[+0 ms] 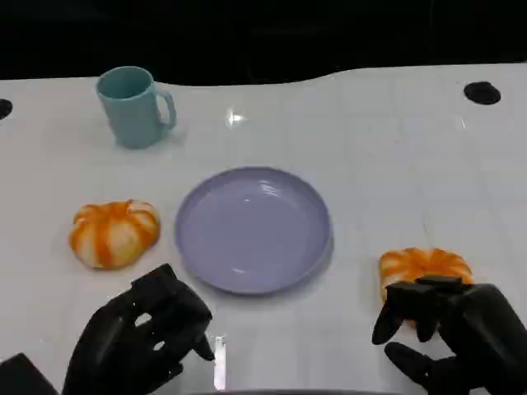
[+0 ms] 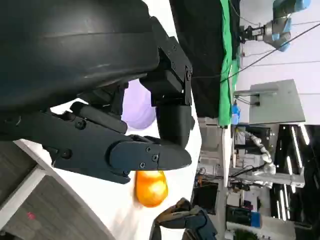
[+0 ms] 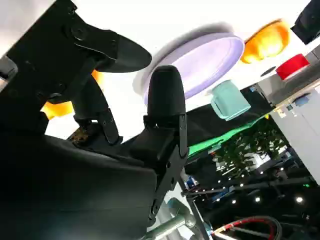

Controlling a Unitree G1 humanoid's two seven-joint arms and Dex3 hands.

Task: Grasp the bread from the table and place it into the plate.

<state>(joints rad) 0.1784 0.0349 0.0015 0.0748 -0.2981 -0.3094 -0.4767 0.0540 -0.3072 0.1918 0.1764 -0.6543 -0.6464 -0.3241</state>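
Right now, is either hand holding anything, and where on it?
Nothing is held. The right hand hovers at the near edge of the right bread, fingers apart; the left hand is nearly closed over bare table.

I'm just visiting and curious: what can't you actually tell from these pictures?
- Head view: the right hand covers the near edge of the right bread; contact cannot be told.
- Left wrist view: the left hand hides most of the plate.
- Head view: the cup's inside is unseen.

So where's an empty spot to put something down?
The purple plate is bare inside. Open table lies right of the mug, toward the far right corner. It's crowded near the front: each robot hand, left and right, sits by a bread.
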